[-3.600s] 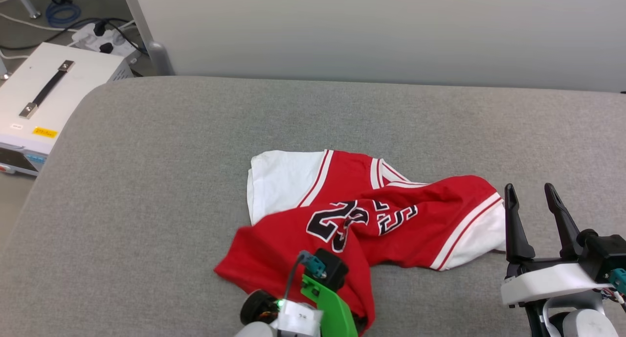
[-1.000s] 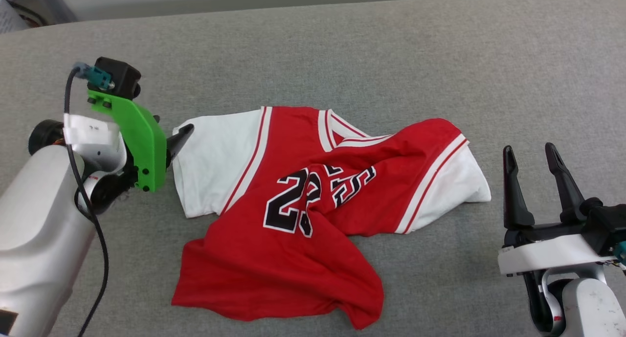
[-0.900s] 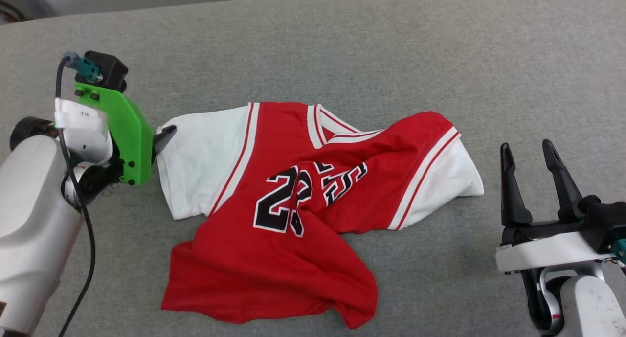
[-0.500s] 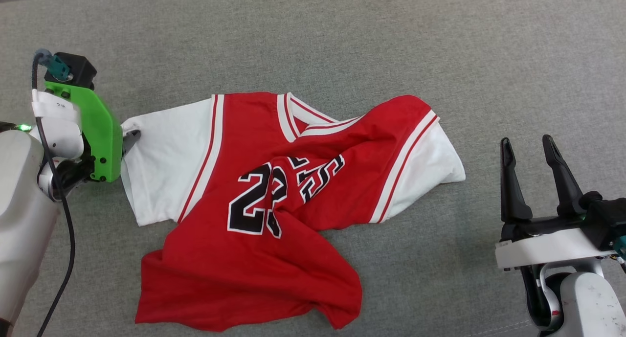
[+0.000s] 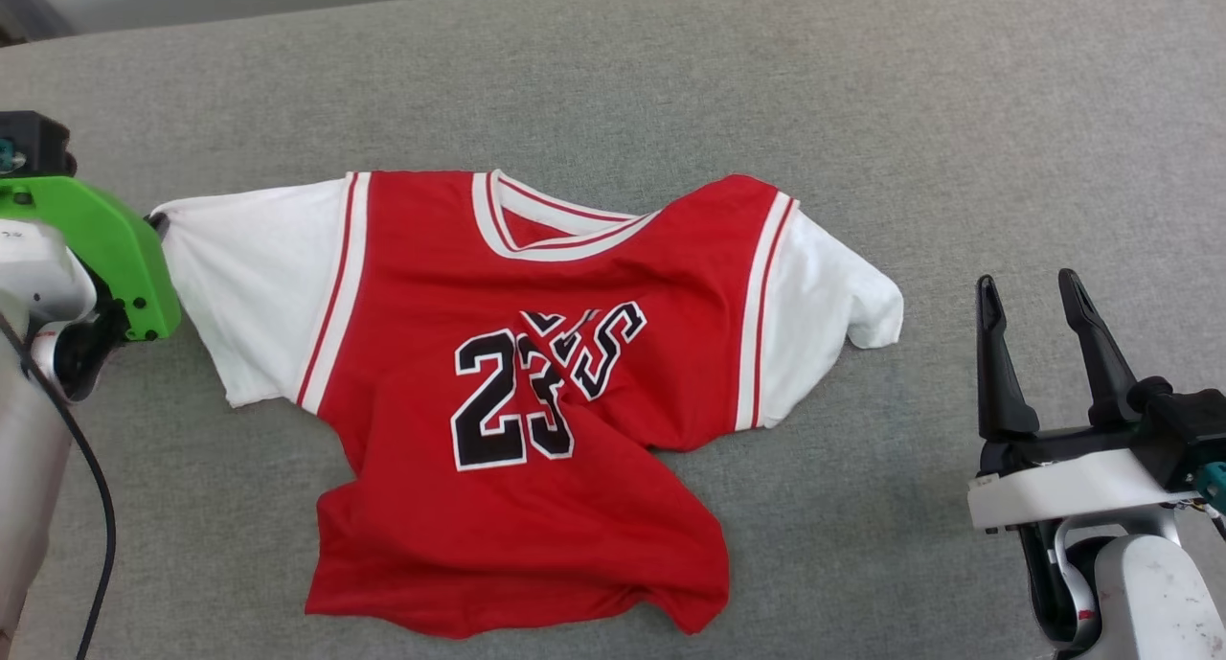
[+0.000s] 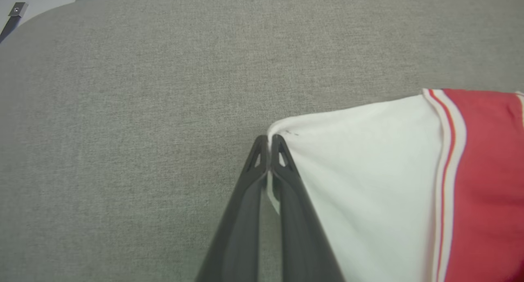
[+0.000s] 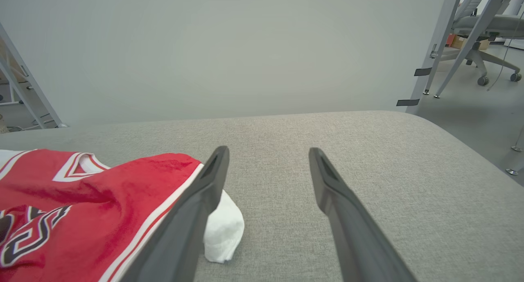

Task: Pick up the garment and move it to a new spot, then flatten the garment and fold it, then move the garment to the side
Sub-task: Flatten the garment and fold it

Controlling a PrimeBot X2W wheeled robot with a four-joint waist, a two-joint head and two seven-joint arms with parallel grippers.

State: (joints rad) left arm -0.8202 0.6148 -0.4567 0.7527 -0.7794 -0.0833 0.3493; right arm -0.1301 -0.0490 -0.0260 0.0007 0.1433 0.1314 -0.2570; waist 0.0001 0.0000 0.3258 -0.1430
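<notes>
**Head view.** We see the garment (image 5: 536,401) lying chest-up on the grey padded surface (image 5: 910,95) in the middle of the view, with its hem toward 6 o'clock. At 9 o'clock our left gripper (image 5: 156,223) has its jaws pinched tight on the tip of the white sleeve (image 5: 249,286). At 4 o'clock our right gripper (image 5: 1025,286) holds its jaws spread wide with nothing between them, apart from the far sleeve (image 5: 843,296). Compared with half a second ago, the shirt lies spread wider. The red fold that covered the collar has opened out, and the "23" sits flatter.

**Left wrist view.** Our two fingers are pressed together on the sleeve's corner, and the cloth runs off toward 3 o'clock.

**Right wrist view.** Our fingers stand wide apart and empty. The shirt lies at 8 o'clock, partly behind one finger.
</notes>
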